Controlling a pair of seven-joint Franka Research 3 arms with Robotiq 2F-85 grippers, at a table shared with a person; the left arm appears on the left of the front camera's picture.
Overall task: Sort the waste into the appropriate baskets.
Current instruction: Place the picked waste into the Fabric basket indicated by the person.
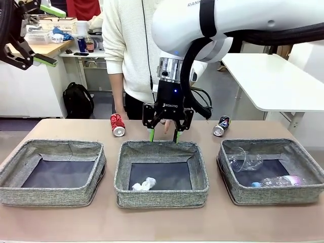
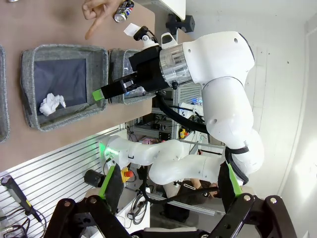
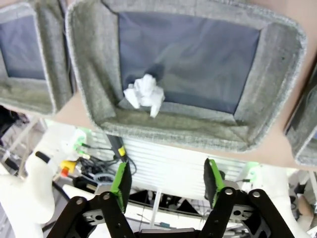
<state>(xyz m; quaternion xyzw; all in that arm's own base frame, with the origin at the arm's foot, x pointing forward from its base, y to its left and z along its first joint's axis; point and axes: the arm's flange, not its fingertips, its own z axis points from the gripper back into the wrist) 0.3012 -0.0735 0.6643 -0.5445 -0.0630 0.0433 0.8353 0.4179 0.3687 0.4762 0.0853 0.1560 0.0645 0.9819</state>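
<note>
Right fingers (image 1: 151, 134) are being held spread and empty over the middle basket's (image 1: 161, 147) far rim, paper ball (image 1: 145, 184) ahead of them; left fingers (image 1: 52, 10) are being held spread, high aside.

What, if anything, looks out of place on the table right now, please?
Two pieces of waste lie loose on the table, outside any basket: a crushed red can beyond the middle basket and a dark can beyond the right basket.
</note>
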